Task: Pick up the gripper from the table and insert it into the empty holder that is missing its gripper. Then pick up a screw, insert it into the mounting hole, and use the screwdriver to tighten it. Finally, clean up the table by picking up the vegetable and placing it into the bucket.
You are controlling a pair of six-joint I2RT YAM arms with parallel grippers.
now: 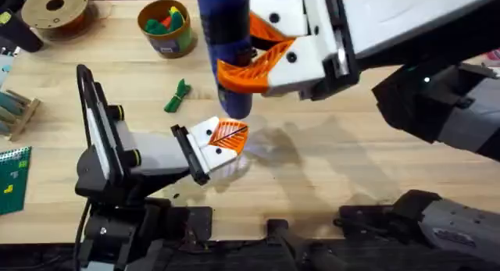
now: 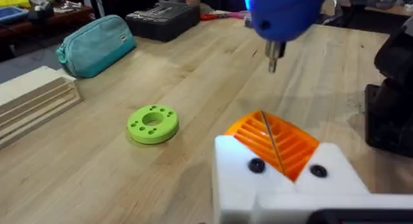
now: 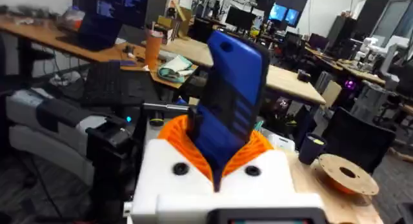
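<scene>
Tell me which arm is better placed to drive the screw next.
Right, probably. The right gripper is shut on the screwdriver, held upright above the left gripper. In the left wrist view its bit hangs above the orange pads. The left arm seems only to be bracing.

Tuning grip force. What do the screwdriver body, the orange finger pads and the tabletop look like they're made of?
Screwdriver: smooth blue plastic body by its sheen, with a thin bare metal bit seen in the left wrist view. Orange pads: ribbed matte plastic, likely 3D-printed; rigid or flexible can't be told. Table: light wood with visible grain and plank seams, sealed satin finish; solid or veneer is unclear.
</scene>
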